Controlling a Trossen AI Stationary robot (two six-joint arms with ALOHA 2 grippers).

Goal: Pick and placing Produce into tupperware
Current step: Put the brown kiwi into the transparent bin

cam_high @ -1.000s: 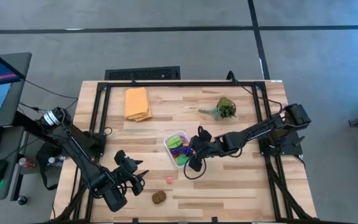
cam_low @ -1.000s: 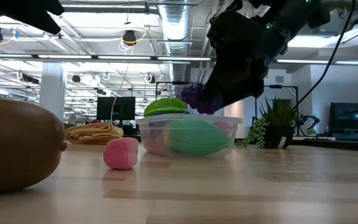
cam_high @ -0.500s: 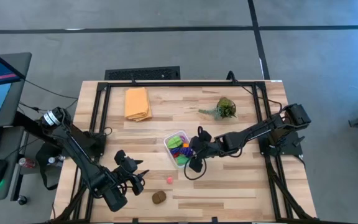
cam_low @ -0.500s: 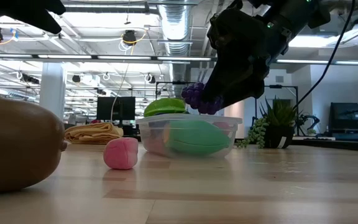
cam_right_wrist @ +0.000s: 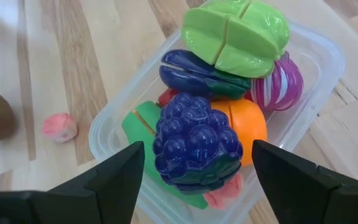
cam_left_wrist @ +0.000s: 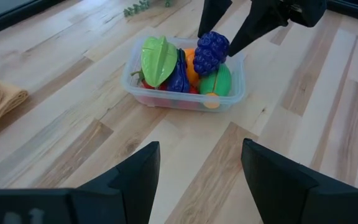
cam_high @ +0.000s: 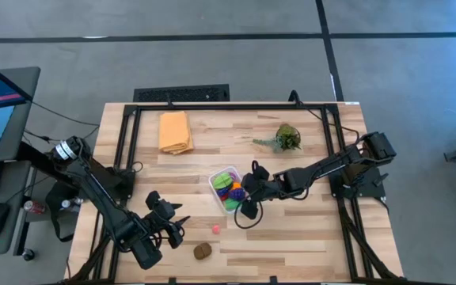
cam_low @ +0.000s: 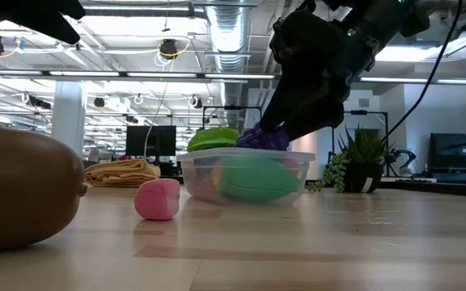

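The clear tupperware (cam_high: 213, 181) stands mid-table, heaped with produce: a green leafy piece (cam_right_wrist: 238, 34), a dark blue piece (cam_right_wrist: 194, 71), an orange (cam_right_wrist: 250, 124), and a purple grape bunch (cam_right_wrist: 194, 140) lying on top of the heap. My right gripper (cam_right_wrist: 197, 149) hangs open just above the tupperware, one finger on either side of the grapes (cam_left_wrist: 211, 51) without touching them. A pink piece (cam_high: 214, 229) and a brown piece (cam_high: 203, 251) lie on the table nearer the front. My left gripper (cam_high: 169, 222) waits open at the front left with nothing between its fingers.
A folded orange-yellow cloth (cam_high: 175, 131) lies at the far left and a green plant sprig (cam_high: 285, 138) at the far right. Black frame rails (cam_high: 125, 138) run along the table's sides. Bare wood lies between the tupperware and the front edge.
My right gripper has opened in place and let go of the purple grape bunch. The bunch has dropped from between the fingers, where it hung above the rim, onto the heap in the tupperware.
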